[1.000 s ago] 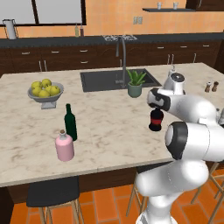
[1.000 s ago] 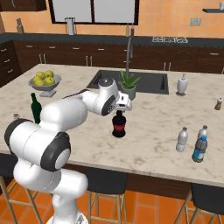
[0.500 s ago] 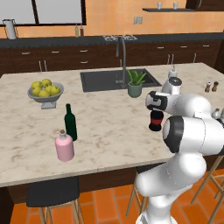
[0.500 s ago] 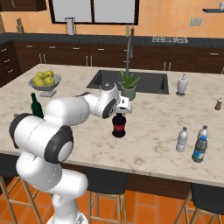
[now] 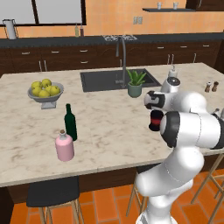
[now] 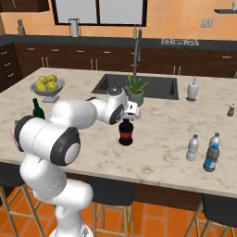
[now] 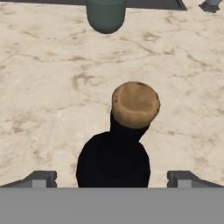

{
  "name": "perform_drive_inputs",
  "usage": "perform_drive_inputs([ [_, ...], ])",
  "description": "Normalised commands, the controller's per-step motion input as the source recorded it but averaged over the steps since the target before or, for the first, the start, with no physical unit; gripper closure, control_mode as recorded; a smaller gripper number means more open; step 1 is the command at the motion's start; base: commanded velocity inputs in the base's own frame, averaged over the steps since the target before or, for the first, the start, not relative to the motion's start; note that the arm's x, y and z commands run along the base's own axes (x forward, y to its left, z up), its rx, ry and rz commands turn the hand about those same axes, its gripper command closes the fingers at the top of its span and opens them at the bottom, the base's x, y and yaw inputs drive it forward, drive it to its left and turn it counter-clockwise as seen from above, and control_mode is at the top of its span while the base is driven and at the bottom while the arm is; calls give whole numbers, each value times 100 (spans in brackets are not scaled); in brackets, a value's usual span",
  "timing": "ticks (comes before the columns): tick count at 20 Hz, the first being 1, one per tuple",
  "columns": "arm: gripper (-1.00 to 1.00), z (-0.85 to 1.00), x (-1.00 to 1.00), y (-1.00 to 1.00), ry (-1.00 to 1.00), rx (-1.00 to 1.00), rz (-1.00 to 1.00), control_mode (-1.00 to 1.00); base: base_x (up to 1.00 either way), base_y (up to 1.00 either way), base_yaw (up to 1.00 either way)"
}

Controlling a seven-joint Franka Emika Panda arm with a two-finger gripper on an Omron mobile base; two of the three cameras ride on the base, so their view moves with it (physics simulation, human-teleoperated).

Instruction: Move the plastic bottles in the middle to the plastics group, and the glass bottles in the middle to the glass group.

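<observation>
The black glass bottle (image 6: 125,134) with a red label stands in the middle of the island, its tan cork (image 7: 135,103) pointing up at the hand camera. My gripper (image 6: 130,114) hangs just above it, open, with one fingertip (image 7: 42,178) on each side of the round body (image 7: 113,162) and nothing gripped. From the left, the arm hides mainly the bottle's neck. A blue-labelled plastic bottle (image 6: 211,158) stands at the right beside two clear ribbed ones (image 6: 192,148). The slim green bottle (image 5: 70,123) and the squat pink bottle (image 5: 64,147) stand together at the left.
A potted plant (image 6: 135,90) sits just behind the black bottle at the sink's edge (image 6: 99,86). A white soap dispenser (image 6: 193,90) and brown shakers (image 5: 211,86) stand far right. A bowl of lemons (image 5: 45,91) is at the back left. The island's front edge runs close to the plastic bottles.
My hand has stayed at about the same height above the black bottle. The bottle and everything else on the island have stayed put.
</observation>
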Motion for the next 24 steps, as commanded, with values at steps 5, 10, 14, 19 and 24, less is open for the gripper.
perform_drive_inputs([
  [5, -100, -4, 23, 0, 0, 0, 0, -100, 0, 0, 0],
  [10, -100, -14, 6, -1, 0, 0, 0, -100, 0, 0, 0],
  [14, -100, -10, 0, -3, 0, 0, 0, -100, 0, 0, 0],
  [19, -100, -15, 0, -5, 0, 0, 0, -100, 0, 0, 0],
  [24, -100, -10, 0, -2, 0, 0, 0, -100, 0, 0, 0],
])
